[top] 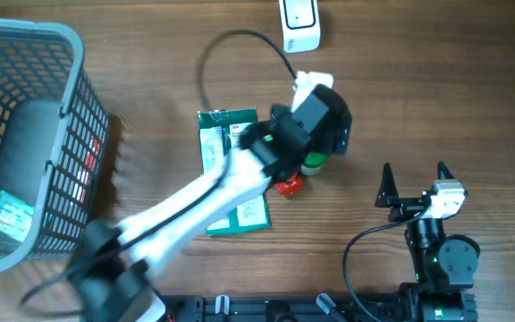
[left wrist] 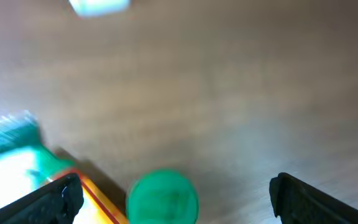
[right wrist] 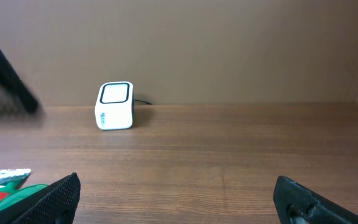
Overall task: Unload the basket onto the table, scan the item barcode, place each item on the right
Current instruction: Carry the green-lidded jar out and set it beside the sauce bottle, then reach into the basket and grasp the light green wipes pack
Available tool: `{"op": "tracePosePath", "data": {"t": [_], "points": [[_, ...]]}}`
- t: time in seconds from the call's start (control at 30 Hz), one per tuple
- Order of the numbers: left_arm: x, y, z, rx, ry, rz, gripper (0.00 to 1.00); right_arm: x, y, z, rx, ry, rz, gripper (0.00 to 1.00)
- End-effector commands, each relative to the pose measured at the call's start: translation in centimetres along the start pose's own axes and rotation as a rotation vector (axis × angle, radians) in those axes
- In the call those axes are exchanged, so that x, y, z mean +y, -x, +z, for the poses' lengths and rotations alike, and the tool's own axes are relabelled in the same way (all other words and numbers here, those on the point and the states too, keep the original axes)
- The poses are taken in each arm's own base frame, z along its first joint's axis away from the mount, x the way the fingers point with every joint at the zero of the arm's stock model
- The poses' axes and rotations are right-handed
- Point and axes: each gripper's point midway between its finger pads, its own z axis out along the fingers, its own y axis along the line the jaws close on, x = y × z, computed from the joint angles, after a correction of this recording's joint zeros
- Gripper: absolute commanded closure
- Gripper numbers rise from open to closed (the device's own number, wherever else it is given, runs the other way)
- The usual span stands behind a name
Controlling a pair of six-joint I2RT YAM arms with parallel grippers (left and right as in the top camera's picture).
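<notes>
The white barcode scanner (top: 300, 25) stands at the far edge of the table, its cable running off behind it; the right wrist view shows the scanner (right wrist: 114, 106) upright. A green round-topped item (top: 314, 163) sits mid-table beside a small red and yellow item (top: 289, 186). My left gripper (top: 316, 148) hovers right over the green item (left wrist: 162, 196), open, with a clear gap on both sides between it and the fingers (left wrist: 51, 200). A flat green packet (top: 231, 170) lies partly under the left arm. My right gripper (right wrist: 176, 199) rests open and empty at the near right.
A grey wire basket (top: 70, 54) holding more goods fills the left side. The red and yellow item (left wrist: 98, 200) lies close beside the left gripper's left finger. The green packet (right wrist: 5, 185) shows in the right wrist view's lower left corner.
</notes>
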Motion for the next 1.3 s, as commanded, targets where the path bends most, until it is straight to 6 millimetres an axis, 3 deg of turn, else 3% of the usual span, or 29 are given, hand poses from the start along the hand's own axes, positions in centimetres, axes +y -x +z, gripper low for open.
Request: {"op": "tracePosePath", "data": {"t": [0.0,0.1,0.17,0.27,0.47,0.63,0.73,0.9,1.17,1.27], "points": [[4.0,7.4,-8.4,-0.332,0.186,-0.057,0.0,0.1,0.0,0.0,0.0,0.002,-0.01,0.0],[8.5,10.8,-15.4,-0.553,0.382,-0.151,0.0,0.1,0.0,0.0,0.0,0.002,-0.01,0.0],[12.4,12.1,-20.7,-0.684,0.536,-0.225,0.0,0.1,0.0,0.0,0.0,0.002,-0.01,0.0],[17.3,12.8,-26.3,-0.808,0.697,-0.345,0.0,0.1,0.0,0.0,0.0,0.002,-0.01,0.0],[26.7,12.1,-34.6,-1.005,0.872,-0.647,0.0,0.1,0.0,0.0,0.0,0.002,-0.01,0.0],[31.9,10.6,-40.0,-1.13,0.888,-0.814,0.0,0.1,0.0,0.0,0.0,0.002,-0.01,0.0],[35.0,8.4,-41.7,-1.116,1.022,-0.857,0.0,0.1,0.0,0.0,0.0,0.002,-0.009,0.0],[40.2,3.3,-42.5,-1.003,1.287,-0.978,0.0,0.1,0.0,0.0,0.0,0.002,-0.01,0.0],[49.2,-3.6,-36.7,-0.753,1.238,-1.37,0.0,0.1,0.0,0.0,0.0,0.002,-0.01,0.0],[51.2,-5.6,-34.7,-0.642,1.241,-1.431,0.0,0.1,0.0,0.0,0.0,0.002,-0.01,0.0]]}}
